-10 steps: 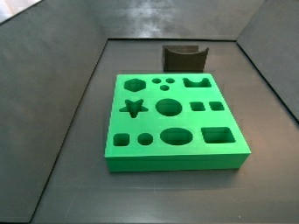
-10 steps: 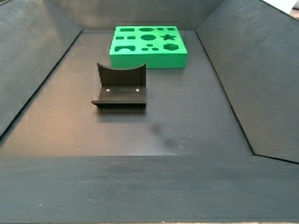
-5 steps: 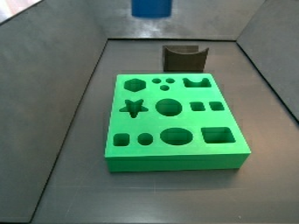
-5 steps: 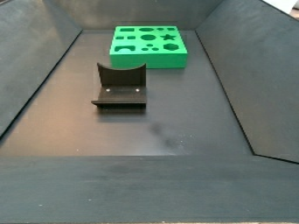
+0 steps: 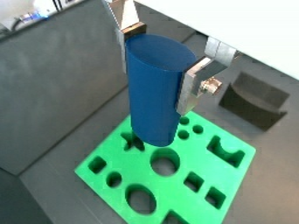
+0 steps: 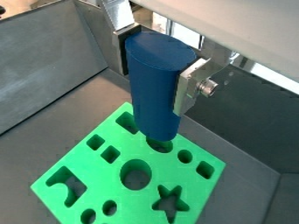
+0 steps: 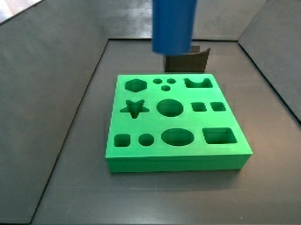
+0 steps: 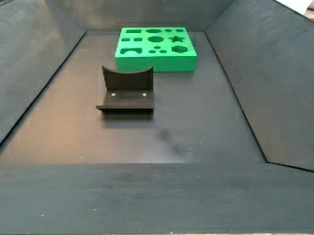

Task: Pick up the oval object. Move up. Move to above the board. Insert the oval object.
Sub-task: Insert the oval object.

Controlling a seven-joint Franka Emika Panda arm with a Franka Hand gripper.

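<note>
My gripper (image 5: 162, 59) is shut on the oval object (image 5: 156, 92), a plain blue upright peg, and holds it high above the board (image 5: 117, 157). Both wrist views show this; in a wrist view the peg (image 6: 156, 83) hangs between the silver fingers (image 6: 190, 83) over the green slab (image 6: 87, 166) and its cutouts. In a side view only the peg (image 7: 174, 25) shows, coming down from the top edge above the far part of the board (image 7: 177, 141). In a side view the board (image 8: 154, 48) lies at the far end, and gripper and peg are out of view.
The fixture, a dark bracket with a scooped top, stands beyond the board (image 7: 186, 59) in a side view and mid-floor (image 8: 125, 90) in a side view; it also shows in a wrist view (image 5: 258, 94). Dark sloping bin walls (image 7: 53, 70) surround the floor.
The blue peg has come down into a side view from the top: absent one second ago, just its end half a second ago, now a long stretch above the board's far part.
</note>
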